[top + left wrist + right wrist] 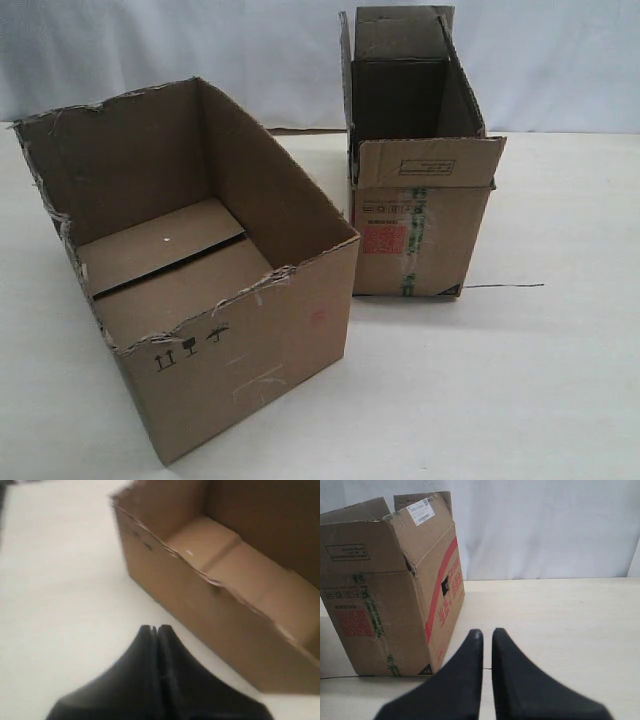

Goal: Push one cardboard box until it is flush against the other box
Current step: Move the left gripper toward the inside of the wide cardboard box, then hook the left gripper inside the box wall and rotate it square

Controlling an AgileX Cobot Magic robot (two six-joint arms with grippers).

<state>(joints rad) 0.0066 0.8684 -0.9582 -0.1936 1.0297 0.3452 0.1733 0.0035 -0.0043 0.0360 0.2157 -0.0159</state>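
Nearest the exterior camera, at the front left of the tabletop (pixel 520 400), stands the wide box (pixel 240 370), open-topped with a torn, ragged rim, small black handling symbols on its front face and a faint red spot near its right corner. The left gripper (pixel 156 628) hangs over bare tabletop just beside that box's long outer wall, its black fingers pressed together with nothing between them; its view is blurred. The wide box sits at an angle to the tall box (pixel 420 240), so their sides are not flush, and whether the corner touches the tall box cannot be told. The tall box stands farther back, right of centre, flaps up, with a red square stamp and a green-printed tape strip on its front. The right gripper (pixel 487 632) points past that box's red-lettered side, its fingers all but closed with only a thin slit, holding nothing. A thin dark thread (pixel 505 286) lies at the tall box's right foot. A pale backdrop (pixel 560 60) closes the scene.
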